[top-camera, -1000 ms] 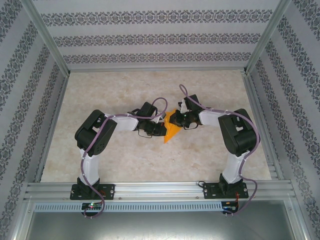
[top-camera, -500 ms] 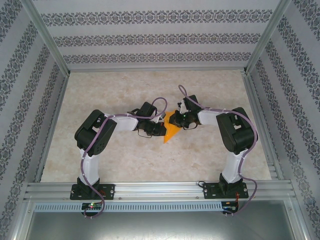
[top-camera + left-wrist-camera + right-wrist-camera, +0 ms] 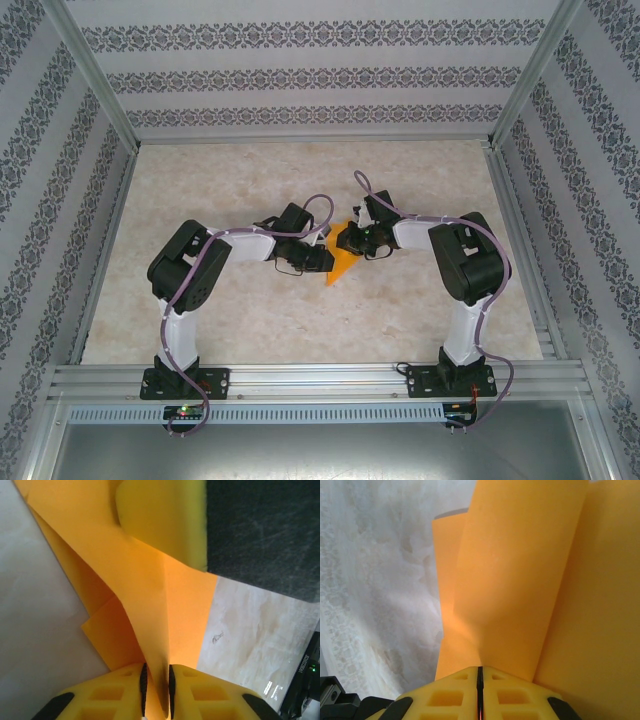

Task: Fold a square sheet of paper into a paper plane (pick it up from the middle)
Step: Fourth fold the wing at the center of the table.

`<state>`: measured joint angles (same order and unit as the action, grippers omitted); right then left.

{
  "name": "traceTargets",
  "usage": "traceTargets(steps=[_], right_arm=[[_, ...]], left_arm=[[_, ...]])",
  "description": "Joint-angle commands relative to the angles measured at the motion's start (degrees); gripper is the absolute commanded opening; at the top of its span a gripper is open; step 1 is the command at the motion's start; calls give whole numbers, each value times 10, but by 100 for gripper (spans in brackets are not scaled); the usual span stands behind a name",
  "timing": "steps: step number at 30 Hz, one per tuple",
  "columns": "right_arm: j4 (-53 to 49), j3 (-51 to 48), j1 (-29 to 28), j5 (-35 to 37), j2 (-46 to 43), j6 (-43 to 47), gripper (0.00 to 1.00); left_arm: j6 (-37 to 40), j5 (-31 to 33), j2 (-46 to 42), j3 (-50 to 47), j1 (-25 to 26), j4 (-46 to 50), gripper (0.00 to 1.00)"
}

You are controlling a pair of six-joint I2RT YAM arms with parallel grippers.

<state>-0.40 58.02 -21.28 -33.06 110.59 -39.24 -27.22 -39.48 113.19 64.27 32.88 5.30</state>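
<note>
The orange-yellow sheet of paper (image 3: pixel 342 264), folded into a pointed wedge with its tip toward the arms, lies mid-table between both grippers. My left gripper (image 3: pixel 323 257) reaches it from the left. In the left wrist view its jaws (image 3: pixel 156 672) stand slightly apart, and an upright fold of the paper (image 3: pixel 145 590) passes loosely between the black pads. My right gripper (image 3: pixel 358 240) comes from the right; its jaws (image 3: pixel 480 669) are shut on the paper (image 3: pixel 520 580) at a crease. A yellow finger (image 3: pixel 165 520) of the right gripper presses the paper's far end.
The marble-patterned table top (image 3: pixel 250 180) is boxed in by patterned walls and aluminium posts (image 3: pixel 95 85). An aluminium rail (image 3: pixel 320 378) carrying both arm bases runs along the near edge. A small dark scuff (image 3: pixel 218 638) marks the table beside the paper.
The left gripper's jaws have parted a little around the paper fold. The right arm has shifted slightly left, and the paper wedge has barely moved.
</note>
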Motion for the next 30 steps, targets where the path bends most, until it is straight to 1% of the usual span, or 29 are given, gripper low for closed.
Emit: traceTargets(steps=[1, 10, 19, 24, 30], right_arm=[[4, 11, -4, -4, 16, 4, 10], [1, 11, -5, -5, 21, 9, 10], [-3, 9, -7, -5, 17, 13, 10], [-1, 9, -9, -6, 16, 11, 10], [3, 8, -9, -9, 13, 7, 10]], left_arm=[[9, -12, -21, 18, -7, 29, 27], [24, 6, -47, 34, -7, 78, 37], [50, 86, -44, 73, -7, 153, 43], [49, 84, -14, 94, -6, 157, 45], [43, 66, 11, 103, -6, 146, 46]])
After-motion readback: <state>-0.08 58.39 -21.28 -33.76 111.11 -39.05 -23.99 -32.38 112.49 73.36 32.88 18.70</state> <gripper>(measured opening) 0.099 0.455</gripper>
